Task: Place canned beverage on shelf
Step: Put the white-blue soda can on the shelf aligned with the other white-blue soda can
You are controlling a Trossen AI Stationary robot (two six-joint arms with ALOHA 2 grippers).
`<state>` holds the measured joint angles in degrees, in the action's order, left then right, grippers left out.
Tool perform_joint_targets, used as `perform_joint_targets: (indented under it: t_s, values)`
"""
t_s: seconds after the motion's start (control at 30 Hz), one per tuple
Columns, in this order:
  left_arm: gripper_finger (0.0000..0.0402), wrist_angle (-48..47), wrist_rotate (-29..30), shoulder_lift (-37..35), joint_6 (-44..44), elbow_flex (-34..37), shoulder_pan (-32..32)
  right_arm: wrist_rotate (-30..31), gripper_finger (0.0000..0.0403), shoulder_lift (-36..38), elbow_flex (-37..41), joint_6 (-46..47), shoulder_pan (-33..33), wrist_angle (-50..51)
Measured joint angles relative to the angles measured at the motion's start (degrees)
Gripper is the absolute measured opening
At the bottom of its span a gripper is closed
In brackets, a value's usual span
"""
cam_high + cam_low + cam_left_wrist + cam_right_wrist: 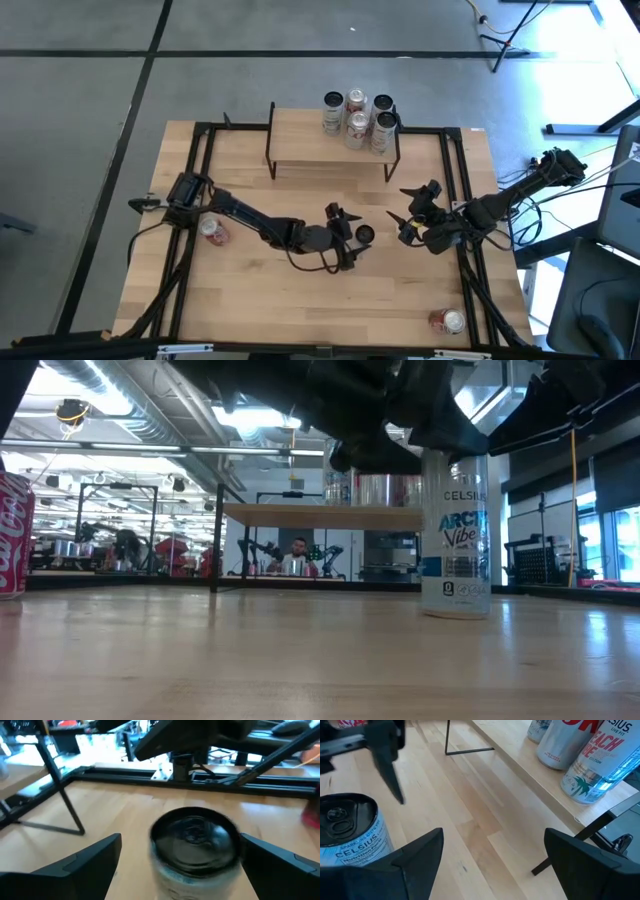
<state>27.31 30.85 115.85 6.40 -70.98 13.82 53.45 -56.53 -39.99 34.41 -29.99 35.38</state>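
Table first: large wooden top, everything referenced below to the shelf, which stands at the table's far edge on thin black legs.

Shelf already carries a cluster of cans at its right end, packed close together; my guess is they are grouped there to leave the left stretch of the top free for more.

Left arm reaches in from the table's left side; left pincer sits in front of the shelf, toward the table's centre. Its fingers stand wide apart, gripping nothing. Right arm comes in from the right; right pincer is also in front of the shelf, below its right end, fingers spread and empty, apparently waiting.

Task can: a Celsius can stands upright on the table, in front of the shelf and not yet on it. In the left wrist view the can's dark lid sits between the two fingers, with a gap visible only on the left side, so I judge the left pincer is bracketing the can without gripping it. Upright posture suits a side grasp.

Smaller items: one red can lies well left of the shelf's front, close under the left arm; another can rests at the table's near right corner, far from the shelf.
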Motion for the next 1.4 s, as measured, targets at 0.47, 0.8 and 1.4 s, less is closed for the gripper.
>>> perform_joint_targets:
  t_s: [0.47,0.8,1.4]
  values:
    - [0.0354,2.95,-6.37,4.00,4.02,-0.02,-1.81,0.06,0.0332,0.00,0.00,-0.85,0.01,-1.30]
    - [0.0203,0.40,-8.37,2.20,0.54,-0.01,-1.46,-0.04,0.0332,0.00,0.00,-1.42,0.01,-1.54]
    - [0.0203,-21.53,-10.94,-28.84,-12.84,-0.07,-9.52,-0.11,0.0332,0.02,0.02,-1.45,0.01,-2.85]
